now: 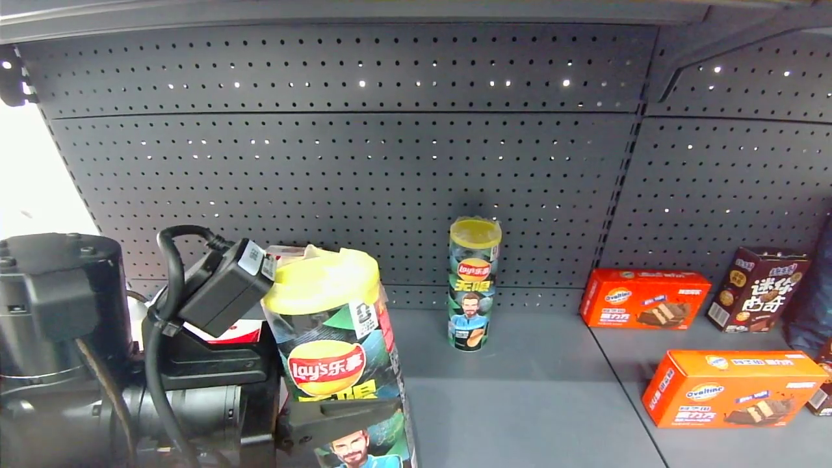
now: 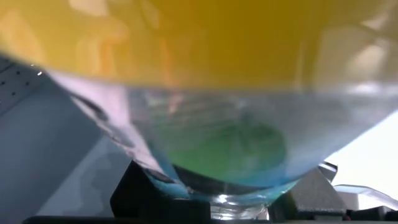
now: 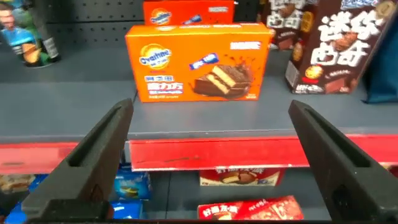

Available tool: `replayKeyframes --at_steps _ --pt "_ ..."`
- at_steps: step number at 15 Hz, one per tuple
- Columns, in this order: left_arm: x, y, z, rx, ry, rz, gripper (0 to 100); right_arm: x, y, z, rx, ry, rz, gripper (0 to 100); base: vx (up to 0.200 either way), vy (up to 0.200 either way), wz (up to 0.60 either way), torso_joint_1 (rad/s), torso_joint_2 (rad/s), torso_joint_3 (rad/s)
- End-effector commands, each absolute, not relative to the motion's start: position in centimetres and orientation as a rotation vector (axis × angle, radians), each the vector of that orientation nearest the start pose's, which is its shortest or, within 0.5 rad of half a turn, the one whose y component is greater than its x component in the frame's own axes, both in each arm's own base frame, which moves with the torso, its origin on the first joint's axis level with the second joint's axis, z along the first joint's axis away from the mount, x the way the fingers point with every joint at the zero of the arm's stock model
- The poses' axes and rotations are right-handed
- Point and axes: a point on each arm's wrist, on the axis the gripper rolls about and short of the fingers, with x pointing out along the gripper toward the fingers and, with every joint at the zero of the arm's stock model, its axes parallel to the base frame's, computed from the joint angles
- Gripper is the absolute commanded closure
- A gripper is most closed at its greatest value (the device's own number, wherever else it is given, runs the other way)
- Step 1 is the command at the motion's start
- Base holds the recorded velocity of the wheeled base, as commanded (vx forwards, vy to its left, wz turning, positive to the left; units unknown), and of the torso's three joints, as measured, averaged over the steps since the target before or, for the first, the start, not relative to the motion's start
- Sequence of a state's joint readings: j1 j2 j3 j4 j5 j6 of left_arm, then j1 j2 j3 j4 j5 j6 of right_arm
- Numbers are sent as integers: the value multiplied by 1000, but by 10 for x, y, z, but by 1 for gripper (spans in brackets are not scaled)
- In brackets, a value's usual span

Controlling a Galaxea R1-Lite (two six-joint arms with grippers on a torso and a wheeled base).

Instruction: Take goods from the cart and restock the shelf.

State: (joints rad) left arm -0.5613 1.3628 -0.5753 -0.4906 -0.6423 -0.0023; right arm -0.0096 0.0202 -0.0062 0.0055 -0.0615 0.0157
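Note:
My left gripper (image 1: pixel 351 406) is shut on a chips can (image 1: pixel 335 338) with a yellow lid, held nearly upright in front of the shelf's left part. In the left wrist view the can (image 2: pixel 217 130) sits between the dark fingers (image 2: pixel 140 193). A second, matching chips can (image 1: pixel 473 286) stands upright at the back of the grey shelf board (image 1: pixel 520 390). My right gripper (image 3: pixel 211 168) is open with nothing in it, level with the shelf's red front edge strip (image 3: pixel 211 152) and facing an orange box (image 3: pixel 199 62).
Two orange boxes (image 1: pixel 643 299) (image 1: pixel 734 387) and a brown box (image 1: pixel 757 289) lie on the shelf's right section, with a dark bag (image 1: pixel 812 305) at the far right. A perforated back panel (image 1: pixel 357 162) closes the rear. More packaged goods (image 3: pixel 249 208) sit on the shelf below.

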Motion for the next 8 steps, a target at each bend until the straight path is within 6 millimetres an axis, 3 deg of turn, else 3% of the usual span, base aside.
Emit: replayKeyframes --at_steps 1,2,4,5,8 --pt "169 -122 191 -18 332 -1192 100 0 -1 200 180 -9 -13 0 0 0 0 0 0 0" --pt "169 -122 191 -21 332 -1193 100 12 0 202 246 50 -12 0 0 0 0 0 0 0" --pt "178 -127 187 -25 350 -1190 100 19 4 186 -40 119 206 0 0 0 0 0 0 0" --pt "180 -127 189 -25 347 -1190 100 25 6 185 -64 157 266 0 0 0 0 0 0 0" --pt "179 -127 187 -25 352 -1190 100 43 16 202 -93 196 414 0 0 0 0 0 0 0"
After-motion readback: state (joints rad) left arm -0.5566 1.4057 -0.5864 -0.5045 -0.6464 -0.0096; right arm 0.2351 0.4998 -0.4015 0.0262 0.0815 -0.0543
